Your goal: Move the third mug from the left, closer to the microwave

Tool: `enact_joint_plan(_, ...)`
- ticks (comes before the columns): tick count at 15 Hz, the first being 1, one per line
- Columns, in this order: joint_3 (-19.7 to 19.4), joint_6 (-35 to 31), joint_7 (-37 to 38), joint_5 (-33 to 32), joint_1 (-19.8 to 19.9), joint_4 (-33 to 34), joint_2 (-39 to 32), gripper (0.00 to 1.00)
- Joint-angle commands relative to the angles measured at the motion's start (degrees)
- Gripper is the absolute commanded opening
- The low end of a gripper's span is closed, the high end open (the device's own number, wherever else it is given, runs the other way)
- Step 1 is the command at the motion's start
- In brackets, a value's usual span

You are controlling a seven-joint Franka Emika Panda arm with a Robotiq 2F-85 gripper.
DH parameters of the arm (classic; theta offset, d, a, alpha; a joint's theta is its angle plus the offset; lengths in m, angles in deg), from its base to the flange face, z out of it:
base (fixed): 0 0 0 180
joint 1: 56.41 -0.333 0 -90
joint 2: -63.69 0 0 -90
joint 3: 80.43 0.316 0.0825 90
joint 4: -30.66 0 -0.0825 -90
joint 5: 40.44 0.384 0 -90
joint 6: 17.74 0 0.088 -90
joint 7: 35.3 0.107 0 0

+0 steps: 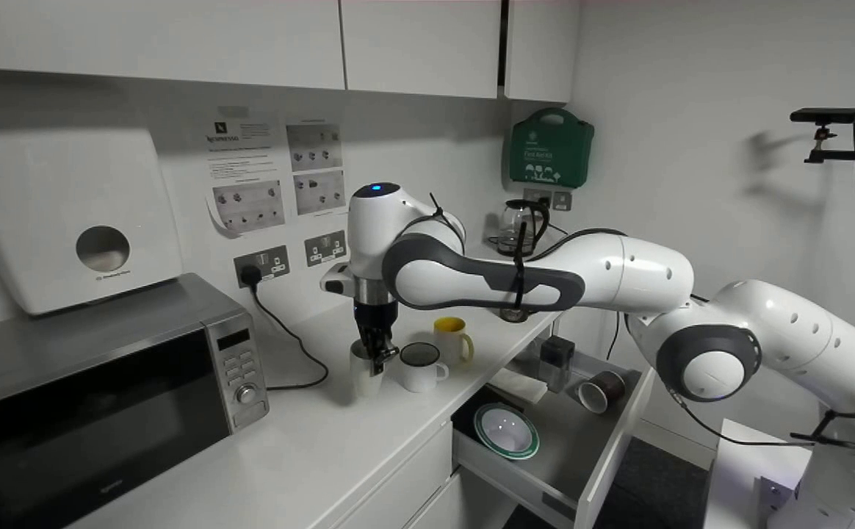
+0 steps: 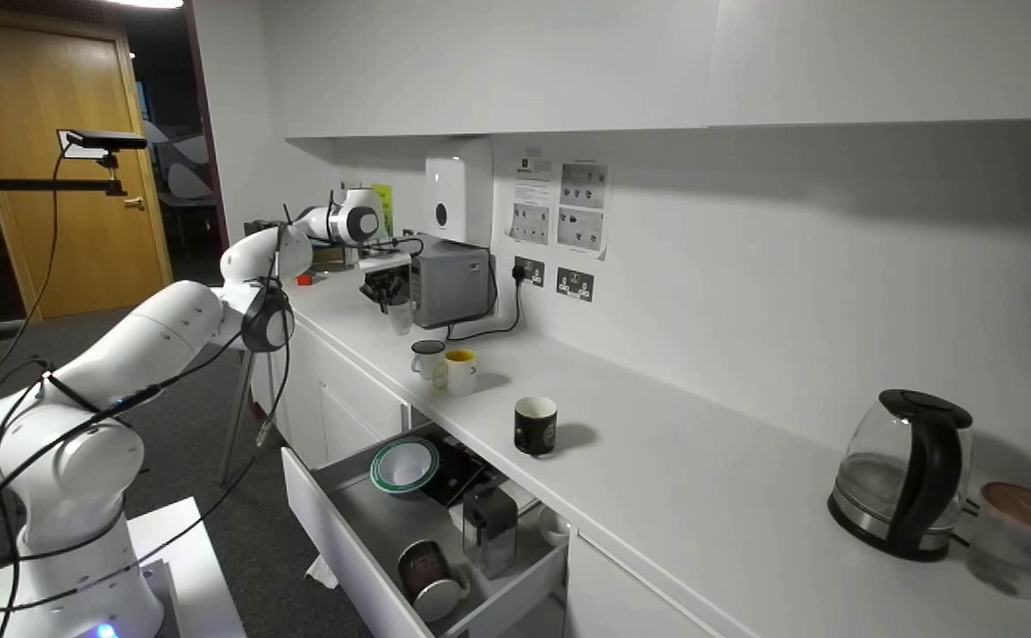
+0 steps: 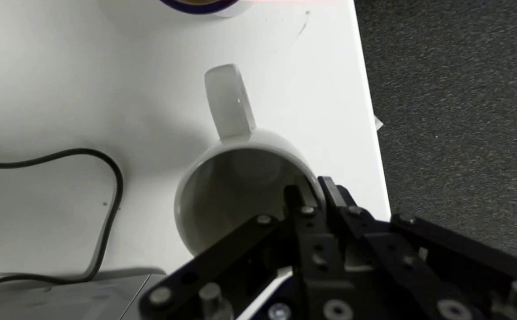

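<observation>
The plain white mug [image 1: 363,383] is upright beside the microwave's control-panel end. It also shows in an exterior view [image 2: 399,317] and in the wrist view [image 3: 236,191], its handle pointing to the picture's top. My gripper [image 3: 317,189] is shut on the mug's rim, one finger inside and one outside the wall. The gripper also shows in an exterior view [image 1: 382,360], pointing down. I cannot tell whether the mug's base touches the counter. The silver-grey microwave [image 1: 89,426] stands close by; it also shows in an exterior view [image 2: 449,282] and at the bottom left of the wrist view [image 3: 63,300].
The squat white cup [image 1: 420,376] and the yellow mug [image 1: 451,344] stand beside the held mug. A black mug [image 2: 535,430] stands further along the counter. An open drawer [image 1: 545,448] juts out below. A black power cable [image 3: 117,186] lies behind the mug.
</observation>
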Motion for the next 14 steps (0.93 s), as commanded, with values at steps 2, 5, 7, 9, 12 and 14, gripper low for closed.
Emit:
enact_joint_plan(2,-1.72,-2.50,-1.84,-1.86,-0.36,-1.39,1.65,0.02)
enact_joint_plan(5,-2.17,-2.09,-1.87,-1.95,-0.06,-1.40,0.95,0.02)
enact_joint_plan(7,-2.43,-1.07,-2.02,-1.92,0.01,-0.25,-0.14,0.02)
enact_joint_plan(9,-2.53,-2.55,-1.83,-1.42,0.16,-4.92,2.07,0.02)
enact_joint_plan(12,-2.19,1.45,-2.42,-1.77,0.12,1.78,-2.20,0.02)
enact_joint_plan(14,-2.04,2.22,-2.55,-1.59,0.21,1.71,-2.47,0.02)
